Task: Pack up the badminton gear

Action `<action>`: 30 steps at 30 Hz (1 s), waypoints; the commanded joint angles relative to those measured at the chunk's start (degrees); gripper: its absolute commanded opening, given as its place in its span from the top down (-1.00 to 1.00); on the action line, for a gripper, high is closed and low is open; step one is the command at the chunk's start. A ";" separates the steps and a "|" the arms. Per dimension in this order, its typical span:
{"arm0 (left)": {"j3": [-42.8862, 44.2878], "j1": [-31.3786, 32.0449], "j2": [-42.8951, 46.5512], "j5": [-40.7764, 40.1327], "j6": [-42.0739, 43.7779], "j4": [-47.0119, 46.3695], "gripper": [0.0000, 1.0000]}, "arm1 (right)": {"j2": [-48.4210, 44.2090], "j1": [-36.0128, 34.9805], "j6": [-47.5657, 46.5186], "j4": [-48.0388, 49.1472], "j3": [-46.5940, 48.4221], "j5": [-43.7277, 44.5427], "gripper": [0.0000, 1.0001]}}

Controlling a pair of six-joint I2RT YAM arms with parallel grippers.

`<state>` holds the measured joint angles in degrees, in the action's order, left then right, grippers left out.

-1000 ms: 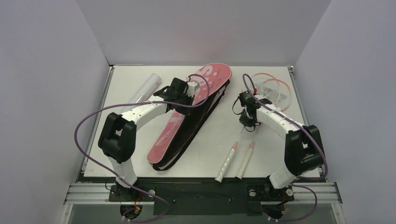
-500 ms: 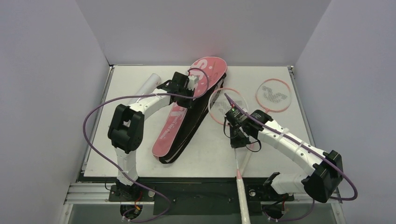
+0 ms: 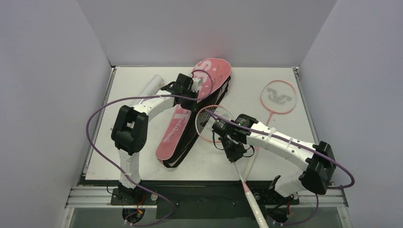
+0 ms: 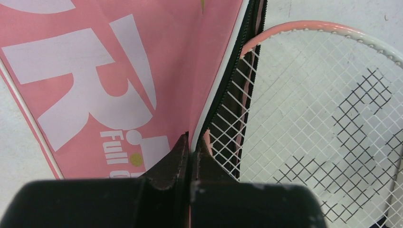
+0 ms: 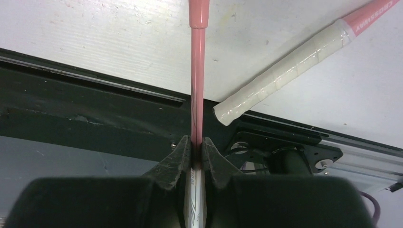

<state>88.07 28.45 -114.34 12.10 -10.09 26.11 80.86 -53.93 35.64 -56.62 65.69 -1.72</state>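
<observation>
Racket (image 3: 205,122) shaft clamped in right tool (image 5: 197,142), arm stretched leftward, left tool (image 4: 191,142) pinching cover (image 4: 95,71) edge

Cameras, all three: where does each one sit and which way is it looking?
Top: above and behind, looking down on the table; left arm and right arm show.
Left wrist: looking down past the left pincer, shut on the cover.
Right wrist: looking down past the right pincer, shut on a racket, at the table's near edge.
Shared: left wrist and top both show that racket's head.
</observation>
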 commanded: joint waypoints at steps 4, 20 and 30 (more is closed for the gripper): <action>1.55 2.01 2.80 0.29 0.25 -3.83 1.00 | 6.35 -0.61 -4.07 -5.20 7.58 1.09 1.00; -0.27 2.07 9.46 11.25 -3.79 0.68 1.00 | 17.88 0.29 -3.96 1.17 16.37 10.28 1.00; -2.43 2.04 13.52 14.16 -1.23 5.46 1.00 | 20.16 4.78 -1.06 6.12 20.61 15.20 1.00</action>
<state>86.56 30.59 -104.79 22.22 -12.56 29.98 100.18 -51.18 31.86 -51.44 82.21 7.99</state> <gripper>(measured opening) 0.045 0.043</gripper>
